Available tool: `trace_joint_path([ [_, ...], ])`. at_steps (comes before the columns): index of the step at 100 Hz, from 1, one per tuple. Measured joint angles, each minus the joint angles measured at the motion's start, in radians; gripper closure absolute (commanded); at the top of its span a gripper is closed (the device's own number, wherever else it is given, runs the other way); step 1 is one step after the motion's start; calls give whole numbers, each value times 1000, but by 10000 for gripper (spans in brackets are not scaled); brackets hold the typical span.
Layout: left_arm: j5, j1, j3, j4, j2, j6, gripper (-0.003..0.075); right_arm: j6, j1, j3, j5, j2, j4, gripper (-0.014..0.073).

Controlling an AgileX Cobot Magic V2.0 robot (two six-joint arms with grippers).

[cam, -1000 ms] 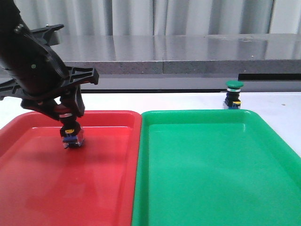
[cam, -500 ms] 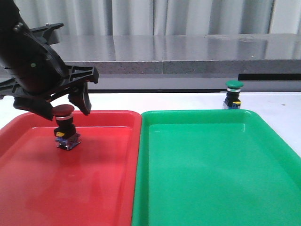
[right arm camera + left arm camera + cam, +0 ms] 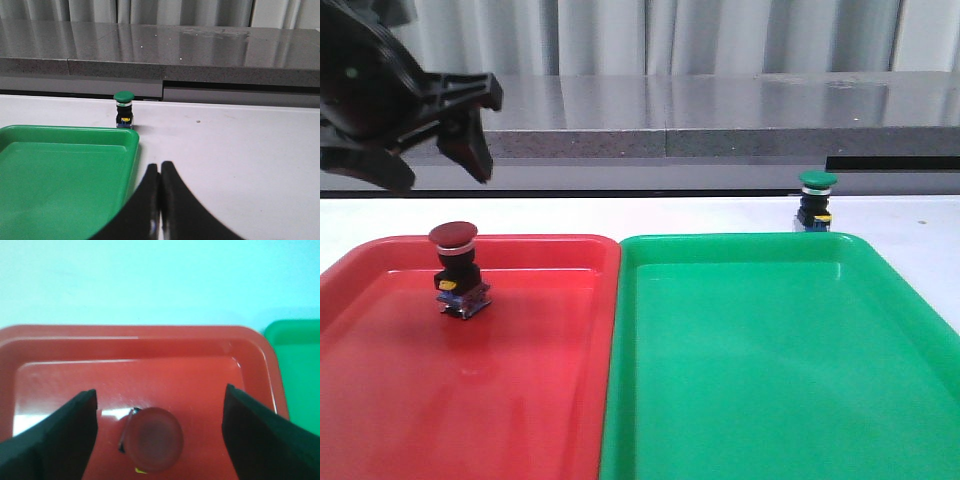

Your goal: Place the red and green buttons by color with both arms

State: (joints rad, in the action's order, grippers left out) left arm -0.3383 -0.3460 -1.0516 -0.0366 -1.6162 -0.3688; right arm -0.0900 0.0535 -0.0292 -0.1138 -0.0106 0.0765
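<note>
- Stood upright in the red tray (image 3: 380, 400), toward its far left: red button (image 3: 455, 270).
- Hung above that button, at about 11 o'clock from it, fingers spread wide, holding nothing: left gripper (image 3: 435, 165).
- Pressed together over the white table (image 3: 240, 145), beside the green tray (image 3: 60, 170): right gripper (image 3: 160, 200).
- Sat on the table just past the green tray's far right corner: green button (image 3: 817, 200).

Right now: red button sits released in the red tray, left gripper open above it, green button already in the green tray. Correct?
Not quite. The front view shows the green button on the table behind the green tray, not in it. The rest holds: red button in red tray, left gripper open above.
</note>
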Motion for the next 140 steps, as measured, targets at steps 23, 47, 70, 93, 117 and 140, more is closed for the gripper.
trace_joint_path([
  [23,0,118,5,84,199,-2,225,0,0,0,0,0,0,660],
  [47,31,139,80,216,483,-2,225,0,0,0,0,0,0,660],
  [70,164,139,340,258,809,-2,225,0,0,0,0,0,0,660],
  [93,228,139,623,267,1122,-2,225,0,0,0,0,0,0,660],
  [117,228,139,810,267,1304,-2,279,0,0,0,0,0,0,660],
  [140,226,139,862,265,1318,-2,686,0,0,0,0,0,0,660],
])
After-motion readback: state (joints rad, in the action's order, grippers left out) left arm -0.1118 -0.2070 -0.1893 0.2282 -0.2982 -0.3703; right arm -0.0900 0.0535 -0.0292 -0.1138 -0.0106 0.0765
